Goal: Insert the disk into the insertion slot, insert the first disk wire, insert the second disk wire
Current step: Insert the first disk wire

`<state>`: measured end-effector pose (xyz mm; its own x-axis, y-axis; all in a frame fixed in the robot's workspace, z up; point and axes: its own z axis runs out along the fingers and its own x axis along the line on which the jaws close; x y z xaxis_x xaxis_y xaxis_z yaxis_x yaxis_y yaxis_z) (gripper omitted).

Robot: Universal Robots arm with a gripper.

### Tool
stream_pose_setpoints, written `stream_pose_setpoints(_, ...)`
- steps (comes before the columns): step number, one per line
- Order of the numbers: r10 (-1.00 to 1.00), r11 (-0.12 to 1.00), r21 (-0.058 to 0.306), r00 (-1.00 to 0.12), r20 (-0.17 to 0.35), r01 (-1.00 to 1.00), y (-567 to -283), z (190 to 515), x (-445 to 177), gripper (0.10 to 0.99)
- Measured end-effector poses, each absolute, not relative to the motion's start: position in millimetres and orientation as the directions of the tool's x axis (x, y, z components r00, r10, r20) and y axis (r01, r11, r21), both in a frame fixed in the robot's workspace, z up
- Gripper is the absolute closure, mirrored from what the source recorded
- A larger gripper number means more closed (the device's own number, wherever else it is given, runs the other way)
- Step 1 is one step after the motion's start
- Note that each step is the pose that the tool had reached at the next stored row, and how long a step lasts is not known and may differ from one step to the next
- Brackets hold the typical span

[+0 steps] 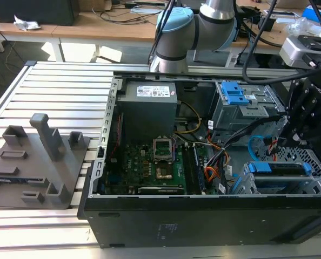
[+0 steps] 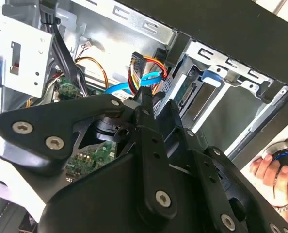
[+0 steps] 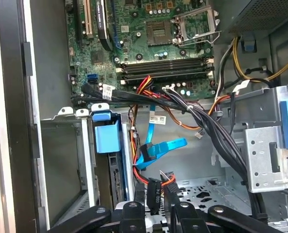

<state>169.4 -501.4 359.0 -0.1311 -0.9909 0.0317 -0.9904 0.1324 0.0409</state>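
Gripper part open at wire plug, hovering just beside disk, which is sitting inside slot. Plug likely light and stiff with fragile contacts; gripping its body sides looks safest.

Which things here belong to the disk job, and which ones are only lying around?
Job: disk, in the insertion slot; black wire plug at the open gripper; blue flat cable.
Lying about: grey fixture; power supply; grey cage with blue latches; a person's hand.
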Motion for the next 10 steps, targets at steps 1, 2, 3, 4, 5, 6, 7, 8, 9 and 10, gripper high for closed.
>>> stream_pose_setpoints(1, -0.99, 0.139, 0.041, -0.137, 0.034, -0.99, -501.4, 357.9, 169.1, 0.784)
stream_pose_setpoints(2, -0.988, 0.148, 0.04, -0.147, 0.04, -0.988, -501.4, 356.0, 167.9, 0.784)
stream_pose_setpoints(3, -0.988, 0.152, 0.039, -0.15, 0.042, -0.988, -501.4, 355.4, 167.4, 0.784)
stream_pose_setpoints(4, -0.988, 0.152, 0.039, -0.15, 0.042, -0.988, -501.5, 355.5, 167.4, 0.784)
stream_pose_setpoints(5, -0.988, 0.152, 0.039, -0.15, 0.042, -0.988, -501.5, 355.4, 167.4, 0.784)
stream_pose_setpoints(6, -0.988, 0.152, 0.039, -0.15, 0.042, -0.988, -501.5, 355.4, 167.4, 0.784)
stream_pose_setpoints(7, -0.988, 0.152, 0.039, -0.15, 0.042, -0.988, -501.4, 355.4, 167.4, 0.784)
stream_pose_setpoints(8, -0.988, 0.152, 0.039, -0.15, 0.042, -0.988, -501.4, 355.4, 167.4, 0.784)
stream_pose_setpoints(9, -0.988, 0.152, 0.039, -0.15, 0.042, -0.988, -501.4, 355.4, 167.3, 0.784)
stream_pose_setpoints(10, -0.988, 0.152, 0.039, -0.15, 0.042, -0.988, -501.4, 355.4, 167.3, 0.8)
